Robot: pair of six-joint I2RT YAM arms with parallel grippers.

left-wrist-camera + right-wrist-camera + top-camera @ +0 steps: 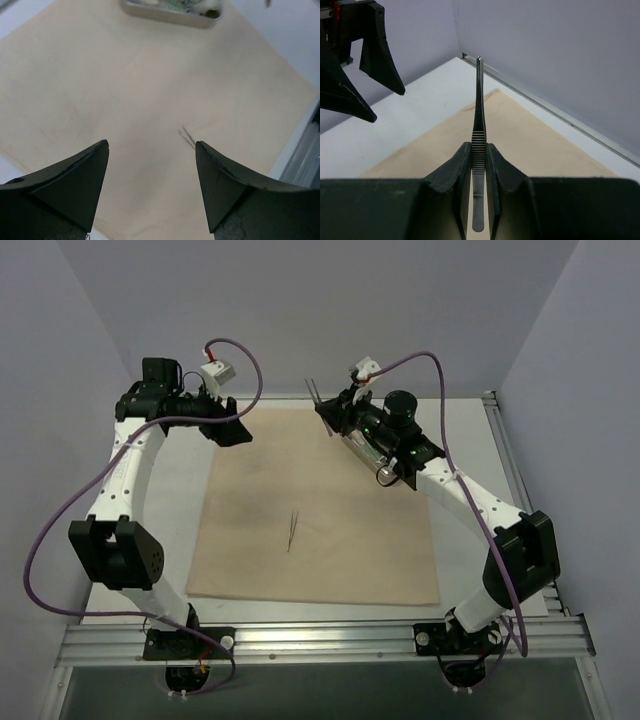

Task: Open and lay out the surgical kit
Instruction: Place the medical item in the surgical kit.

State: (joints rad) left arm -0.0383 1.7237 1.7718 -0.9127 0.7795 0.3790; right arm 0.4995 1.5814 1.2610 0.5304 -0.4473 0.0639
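The beige cloth wrap (320, 530) lies spread flat on the table. Thin metal tweezers (291, 530) lie loose near its middle; they also show in the left wrist view (187, 136). My right gripper (328, 412) is above the cloth's far edge, shut on a second pair of tweezers (479, 95) by the ribbed grip, tips pointing away. The steel tray (360, 447) sits mostly hidden under my right arm; its edge and some contents show in the left wrist view (170, 12). My left gripper (232, 430) is open and empty above the cloth's far left corner. No scissor-handled forceps show.
White table (190, 470) shows around the cloth. Grey walls close in on the far side and both sides. A metal rail (320, 640) runs along the near edge and another (500, 440) along the right side.
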